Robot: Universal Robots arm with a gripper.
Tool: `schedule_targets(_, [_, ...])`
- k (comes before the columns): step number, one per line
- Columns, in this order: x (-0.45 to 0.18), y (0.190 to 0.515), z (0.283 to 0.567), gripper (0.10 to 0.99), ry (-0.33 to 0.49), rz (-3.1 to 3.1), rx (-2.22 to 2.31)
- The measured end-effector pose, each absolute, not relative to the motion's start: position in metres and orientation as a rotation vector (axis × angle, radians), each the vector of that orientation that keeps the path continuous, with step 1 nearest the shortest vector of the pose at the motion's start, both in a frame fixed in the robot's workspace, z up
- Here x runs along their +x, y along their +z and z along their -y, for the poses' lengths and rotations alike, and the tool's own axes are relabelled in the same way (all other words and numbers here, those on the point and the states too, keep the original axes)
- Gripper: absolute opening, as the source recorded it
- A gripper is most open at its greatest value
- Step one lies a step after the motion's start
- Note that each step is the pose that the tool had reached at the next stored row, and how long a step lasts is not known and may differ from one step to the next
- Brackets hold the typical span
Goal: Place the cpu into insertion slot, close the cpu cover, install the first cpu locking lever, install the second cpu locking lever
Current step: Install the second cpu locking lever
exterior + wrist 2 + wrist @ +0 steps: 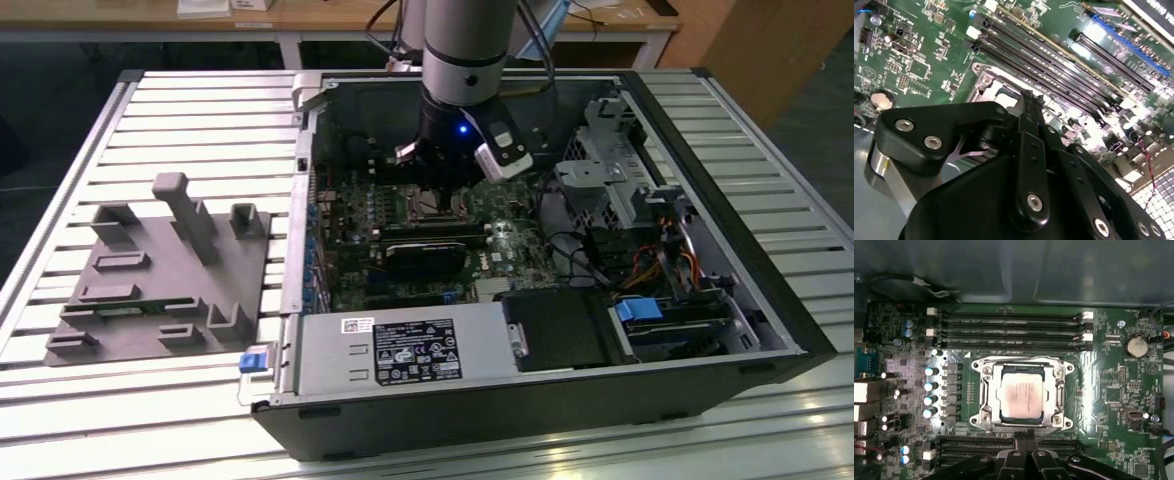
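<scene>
So the cpu [1020,396] is sitting in the insertion slot [985,390], right around the middle of the first wrist view, with the cpu cover [1056,385] closed down around it as a silvery frame. The gripper [1024,436] hangs at the bottom centre of that frame, just beside the socket's edge, fingers pressed together and holding nothing. In the exterior view the arm reaches down into the open computer case [747,330], over the green motherboard [514,245].

The gripper [1030,102] body hid most of the insertion slot [999,92] in the second wrist view, print on the cpu [1020,396] was blurred.
</scene>
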State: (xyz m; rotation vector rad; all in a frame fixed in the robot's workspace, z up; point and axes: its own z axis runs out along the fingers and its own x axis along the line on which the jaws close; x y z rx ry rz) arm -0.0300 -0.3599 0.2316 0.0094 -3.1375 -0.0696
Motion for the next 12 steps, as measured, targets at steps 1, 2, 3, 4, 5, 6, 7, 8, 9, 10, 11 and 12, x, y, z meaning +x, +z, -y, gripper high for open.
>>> schedule_targets(1, [-0.03,0.232,0.362,0.118,-0.07,3.138,0.009])
schedule_targets(2, [-0.031,0.232,0.363,0.118,-0.07,3.138,0.009])
schedule_targets(3, [-0.032,0.232,0.365,0.118,-0.072,3.137,0.009])
schedule_targets(4, [-0.033,0.232,0.366,0.118,-0.076,3.137,0.009])
schedule_targets(5, [-0.036,0.232,0.366,0.118,-0.08,3.137,0.009])
schedule_targets(6, [-0.038,0.232,0.367,0.118,-0.083,3.137,0.009])
schedule_targets(7, [-0.04,0.231,0.368,0.118,-0.085,3.137,0.009])
schedule_targets(8, [-0.043,0.231,0.369,0.118,-0.087,3.137,0.009])
schedule_targets(9, [-0.045,0.231,0.369,0.118,-0.088,3.137,0.009])
schedule_targets(10, [-0.046,0.231,0.369,0.118,-0.089,3.137,0.009])
schedule_targets(11, [-0.047,0.23,0.369,0.118,-0.089,3.137,0.009])
schedule_targets(12, [-0.048,0.229,0.369,0.118,-0.088,3.137,0.009])
